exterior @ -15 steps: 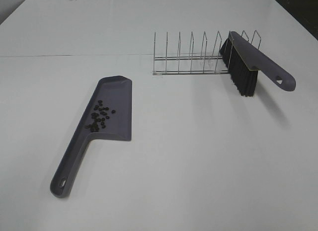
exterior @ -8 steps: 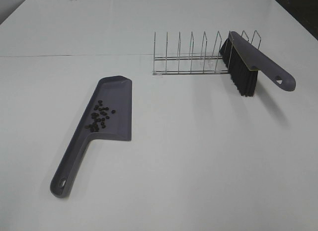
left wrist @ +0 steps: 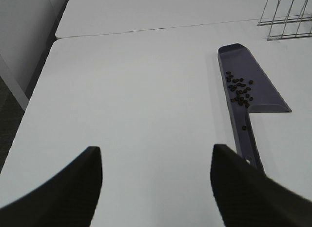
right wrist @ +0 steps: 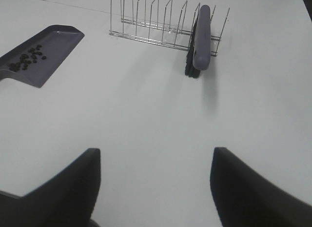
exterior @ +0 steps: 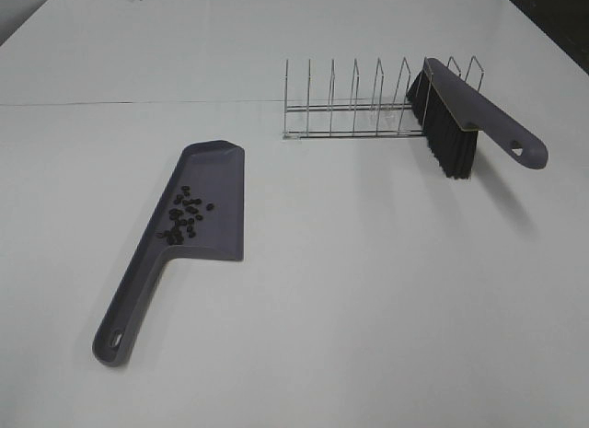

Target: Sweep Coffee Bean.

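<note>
Compared with the pictures from one second and half a second ago, nothing has moved: the dustpan, the beans, the rack and the brush lie in the same places, and no arm has come into the high view.

The coffee beans (exterior: 187, 216) lie in a loose group inside the grey dustpan (exterior: 221, 170), toward the end where the pan narrows into its handle. In the left wrist view one bean sits apart from the group, in the groove of the handle. The dustpan lies flat on the white table (exterior: 368, 290), on the left side in the high view, with its handle toward the near edge.

On the far right stands a wire rack (exterior: 354, 106). The brush (exterior: 479, 110) rests in its right end, with the black bristles pointing down and the grey handle pointing out past the rack to the right.

The left gripper (left wrist: 156, 188) has its two dark fingers far apart and holds nothing; only bare table shows between them, and the dustpan handle is just beside one finger. The right gripper (right wrist: 155, 188) is also spread wide and empty, above the bare table, well apart from the rack and the brush.
</note>
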Controlling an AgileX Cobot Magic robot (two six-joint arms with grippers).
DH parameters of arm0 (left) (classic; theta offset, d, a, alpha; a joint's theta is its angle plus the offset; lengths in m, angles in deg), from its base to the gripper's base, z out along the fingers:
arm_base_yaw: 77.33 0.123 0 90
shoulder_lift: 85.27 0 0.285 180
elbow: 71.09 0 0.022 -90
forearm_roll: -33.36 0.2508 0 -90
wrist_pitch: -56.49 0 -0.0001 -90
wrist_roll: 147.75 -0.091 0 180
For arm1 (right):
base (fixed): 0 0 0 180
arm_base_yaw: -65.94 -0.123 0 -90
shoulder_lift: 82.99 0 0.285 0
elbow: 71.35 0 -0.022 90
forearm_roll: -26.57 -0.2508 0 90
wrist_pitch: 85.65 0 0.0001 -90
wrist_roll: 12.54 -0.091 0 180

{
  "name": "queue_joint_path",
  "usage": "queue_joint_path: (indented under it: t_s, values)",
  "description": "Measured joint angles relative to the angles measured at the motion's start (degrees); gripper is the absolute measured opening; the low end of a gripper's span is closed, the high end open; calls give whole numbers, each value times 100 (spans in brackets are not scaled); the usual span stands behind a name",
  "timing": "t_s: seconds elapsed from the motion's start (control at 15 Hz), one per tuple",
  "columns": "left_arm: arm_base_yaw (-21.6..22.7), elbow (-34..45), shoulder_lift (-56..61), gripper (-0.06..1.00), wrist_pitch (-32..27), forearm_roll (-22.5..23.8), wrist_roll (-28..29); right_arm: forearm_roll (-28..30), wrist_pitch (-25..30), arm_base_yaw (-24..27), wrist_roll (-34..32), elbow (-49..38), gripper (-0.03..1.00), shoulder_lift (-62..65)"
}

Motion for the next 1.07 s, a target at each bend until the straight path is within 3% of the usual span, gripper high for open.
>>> queue_joint_path:
  t_s: [1.07]
  values:
    - [0, 0, 6, 60, 0, 0, 0, -6, 0, 6, 0, 0, 59, 0]
